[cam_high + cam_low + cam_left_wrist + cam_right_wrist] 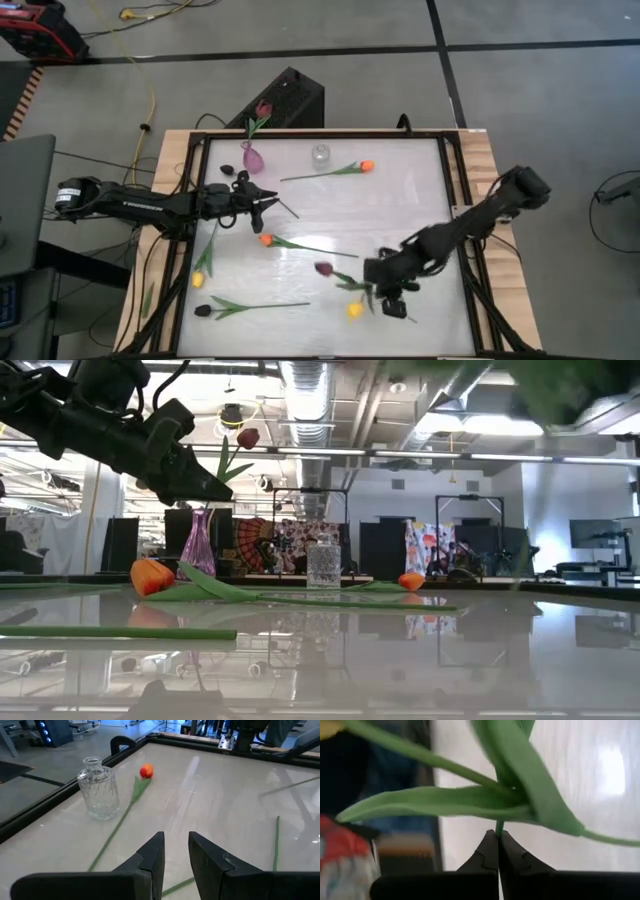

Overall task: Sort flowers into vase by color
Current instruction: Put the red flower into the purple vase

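My right gripper (385, 293) hovers near the table's near right part, shut on a tulip's green stem. A blurred green leaf (560, 385) shows high in the low view. My left gripper (268, 204) is left of the middle, open and empty, pointing right across the table. The purple vase (252, 158) holds a maroon tulip (264, 109). Lying flat on the table are an orange tulip (366, 166), a second orange tulip (265, 239), a maroon tulip (322, 268), a yellow tulip (198, 280) and a black tulip (203, 310). Another yellow head (354, 310) is beside my right gripper. My right gripper (497, 834) pinches a thin green stem (498, 824) between its two fingertips, just below where the long leaves (470, 800) branch off. The fingers lie across the stem. Which flower head belongs to this stem cannot be told.
A black frame (455, 200) borders the glossy white table. The clear vase (320, 155) and purple vase stand near the far edge. A dark box (290, 95) sits beyond the far edge. Cables run along the left side.
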Controlling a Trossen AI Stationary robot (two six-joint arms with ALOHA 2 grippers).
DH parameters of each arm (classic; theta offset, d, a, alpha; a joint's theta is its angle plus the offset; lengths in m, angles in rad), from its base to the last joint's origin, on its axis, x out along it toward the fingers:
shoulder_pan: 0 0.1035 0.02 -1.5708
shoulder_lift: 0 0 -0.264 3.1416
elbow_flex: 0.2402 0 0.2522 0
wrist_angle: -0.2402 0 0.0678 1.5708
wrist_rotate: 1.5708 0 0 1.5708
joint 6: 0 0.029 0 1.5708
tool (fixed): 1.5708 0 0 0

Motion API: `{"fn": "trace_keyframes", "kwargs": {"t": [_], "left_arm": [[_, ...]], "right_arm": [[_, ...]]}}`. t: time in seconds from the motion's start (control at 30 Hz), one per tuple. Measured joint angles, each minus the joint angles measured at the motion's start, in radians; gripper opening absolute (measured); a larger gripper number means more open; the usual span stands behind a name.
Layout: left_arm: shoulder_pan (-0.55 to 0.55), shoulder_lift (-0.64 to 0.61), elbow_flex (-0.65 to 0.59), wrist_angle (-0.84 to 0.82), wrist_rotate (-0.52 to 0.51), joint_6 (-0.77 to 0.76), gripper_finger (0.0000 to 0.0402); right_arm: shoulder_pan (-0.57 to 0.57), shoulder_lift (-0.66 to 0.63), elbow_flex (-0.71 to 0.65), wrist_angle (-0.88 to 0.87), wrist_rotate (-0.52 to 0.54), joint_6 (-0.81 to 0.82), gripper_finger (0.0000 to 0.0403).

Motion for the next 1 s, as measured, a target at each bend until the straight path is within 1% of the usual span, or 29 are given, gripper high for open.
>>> {"fn": "trace_keyframes", "kwargs": {"t": [0.2,0.4,0.5,0.73,1.0], "left_arm": [[0.0,0.0,0.0,0.0,0.033,0.0,0.0075],[0.0,0.0,0.0,0.0,0.04,0.003,0.0075],[0.0,0.0,0.0,0.0,0.04,0.003,0.0075],[0.0,0.0,0.0,0.0,0.04,0.003,0.0075],[0.0,0.0,0.0,0.0,0.04,0.004,0.0075]], "right_arm": [[-0.003,-0.193,0.0,0.133,0.132,-0.027,0.0018],[0.015,-0.327,0.0,0.147,0.259,-0.024,0.0018],[0.018,-0.37,0.0,0.145,0.278,-0.022,0.0018],[-0.008,-0.456,0.0,0.134,0.285,-0.022,0.0018],[-0.035,-0.469,0.0,0.132,0.285,-0.029,0.0018]]}}
